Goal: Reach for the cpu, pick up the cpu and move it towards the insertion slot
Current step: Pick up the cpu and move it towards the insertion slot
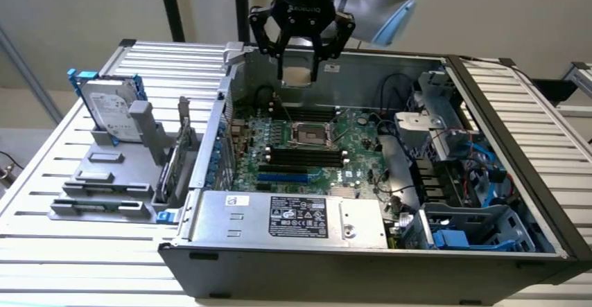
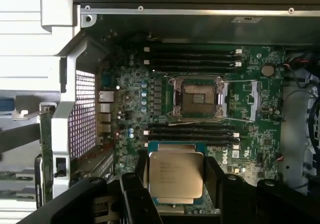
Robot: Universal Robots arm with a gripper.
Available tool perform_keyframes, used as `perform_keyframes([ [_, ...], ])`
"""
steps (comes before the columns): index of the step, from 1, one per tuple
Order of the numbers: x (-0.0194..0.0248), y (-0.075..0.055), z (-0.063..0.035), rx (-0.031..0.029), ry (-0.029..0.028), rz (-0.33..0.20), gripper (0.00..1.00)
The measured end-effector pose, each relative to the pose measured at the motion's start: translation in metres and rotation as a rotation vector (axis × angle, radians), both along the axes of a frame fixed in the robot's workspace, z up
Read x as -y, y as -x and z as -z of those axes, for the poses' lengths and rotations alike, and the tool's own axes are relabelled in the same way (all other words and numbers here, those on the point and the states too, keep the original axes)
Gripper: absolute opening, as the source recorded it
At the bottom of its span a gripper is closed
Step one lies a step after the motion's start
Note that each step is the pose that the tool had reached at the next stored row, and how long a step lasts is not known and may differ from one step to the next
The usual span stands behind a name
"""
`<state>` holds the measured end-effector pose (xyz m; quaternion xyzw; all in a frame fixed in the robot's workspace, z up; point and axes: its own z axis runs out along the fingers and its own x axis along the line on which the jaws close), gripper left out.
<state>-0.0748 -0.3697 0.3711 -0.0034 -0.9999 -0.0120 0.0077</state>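
We see black gripper (image 1: 301, 61) fingers clenched on small square silvery-topped cpu (image 2: 175, 174) | cpu held aloft above open case | square metal-framed insertion slot (image 2: 198, 97) on green motherboard below

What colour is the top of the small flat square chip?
Silvery-grey metal top on the small flat square chip, clearest in the wrist view.
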Motion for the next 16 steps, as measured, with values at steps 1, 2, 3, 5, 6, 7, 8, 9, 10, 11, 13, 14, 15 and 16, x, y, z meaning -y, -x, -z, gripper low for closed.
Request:
perform_keyframes([
  [1, -0.0024, -0.003, 0.0015, -0.0001, 0.0001, 0.0, 0.55],
  [2, -0.0047, -0.006, 0.003, -0.0001, 0.0001, 0.0, 0.55],
  [3, -0.0071, -0.009, 0.0046, -0.0001, 0.0001, 0.0, 0.55],
  [5, -0.012, -0.015, 0.0078, 0.0, 0.0, 0.0, 0.55],
  [6, -0.0144, -0.018, 0.0092, -0.0001, 0.0002, 0.0, 0.55],
  [7, -0.0169, -0.021, 0.0105, 0.0001, -0.0001, 0.0, 0.55],
  [8, -0.0195, -0.024, 0.0112, -0.0001, 0.0001, 0.0, 0.55],
  [9, -0.0219, -0.027, 0.0116, -0.0001, 0.0001, 0.0, 0.55],
  [10, -0.0243, -0.029, 0.0119, -0.0001, 0.0001, 0.0, 0.55],
  [11, -0.0268, -0.032, 0.0122, -0.0001, 0.0001, 0.0, 0.55],
  [13, -0.0317, -0.037, 0.0127, 0.0, 0.0, 0.0, 0.55],
  [14, -0.0337, -0.039, 0.0129, 0.0001, 0.0, 0.0, 0.55],
  [15, -0.0349, -0.04, 0.013, 0.0, 0.0001, 0.0, 0.55],
  [16, -0.0354, -0.041, 0.0131, -0.0001, 0.0001, 0.0, 0.55],
])
